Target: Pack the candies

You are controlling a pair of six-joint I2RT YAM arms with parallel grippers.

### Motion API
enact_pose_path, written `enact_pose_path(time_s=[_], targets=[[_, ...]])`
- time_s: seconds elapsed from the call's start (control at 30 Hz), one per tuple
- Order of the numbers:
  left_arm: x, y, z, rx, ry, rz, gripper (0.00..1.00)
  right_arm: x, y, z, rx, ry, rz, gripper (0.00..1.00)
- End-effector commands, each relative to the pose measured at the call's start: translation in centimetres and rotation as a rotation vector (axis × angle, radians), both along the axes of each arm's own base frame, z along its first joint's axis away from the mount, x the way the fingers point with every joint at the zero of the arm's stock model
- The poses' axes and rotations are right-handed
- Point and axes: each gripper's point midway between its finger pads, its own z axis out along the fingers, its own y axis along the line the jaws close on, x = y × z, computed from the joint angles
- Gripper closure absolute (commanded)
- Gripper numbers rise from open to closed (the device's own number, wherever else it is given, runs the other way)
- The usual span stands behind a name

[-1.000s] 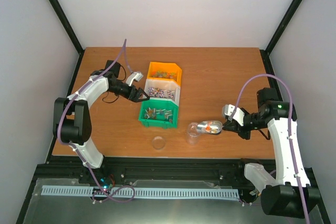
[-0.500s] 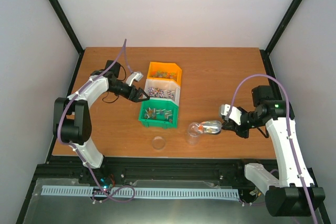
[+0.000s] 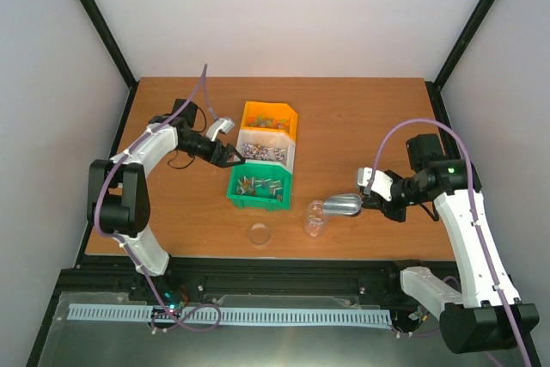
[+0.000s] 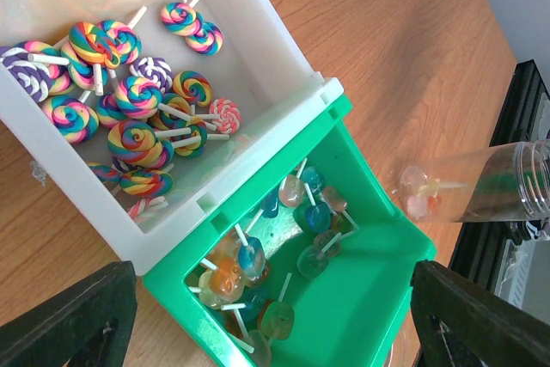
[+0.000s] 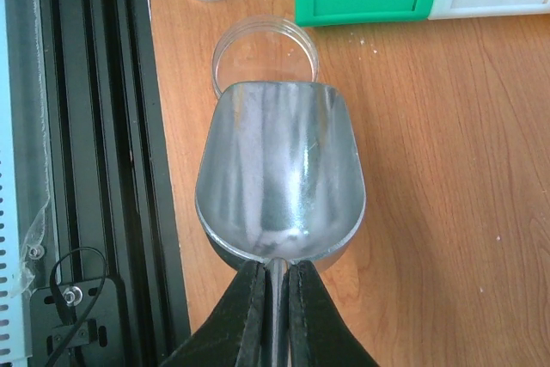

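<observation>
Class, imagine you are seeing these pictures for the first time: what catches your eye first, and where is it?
The rainbow swirl lollipops heaped in the white bin, mid-table, stand out first, with translucent lollipops in the green bin beside it. Near the table's front edge, the right end effector is shut on a shiny metal scoop, its lip over a clear jar.

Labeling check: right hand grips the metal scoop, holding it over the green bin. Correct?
Not the bin. The right hand grips the metal scoop, but its lip is at the open clear jar, apart from the green bin, as the right wrist view shows.
</observation>
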Motion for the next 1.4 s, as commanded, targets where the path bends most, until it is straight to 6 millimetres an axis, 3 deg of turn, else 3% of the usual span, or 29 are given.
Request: enact_pose_path(time_s=[0.0, 0.73, 0.9, 1.23, 1.37], targets=[[1.2, 0.0, 0.9, -0.017, -0.035, 0.006, 0.11, 0.0, -0.1, 0.5, -0.031, -0.004, -0.003, 0.97], [1.5, -0.1, 0.7, -0.017, -0.031, 0.008, 0.11, -0.1, 0.1, 1.5, -0.147, -0.023, 0.041, 0.97], [1.4, 0.0, 0.7, -0.016, -0.03, 0.008, 0.11, 0.1, 1.3, 2.9, -0.099, -0.054, 0.064, 0.97], [1.1, 0.3, 0.4, 0.014, -0.028, 0.012, 0.12, 3.3, 4.8, 5.7, 0.111, -0.132, 0.057, 0.97], [0.8, 0.7, 0.1, 0.044, -0.024, 0.011, 0.12, 5.1, 5.8, 5.7, 0.145, -0.128, 0.071, 0.97]])
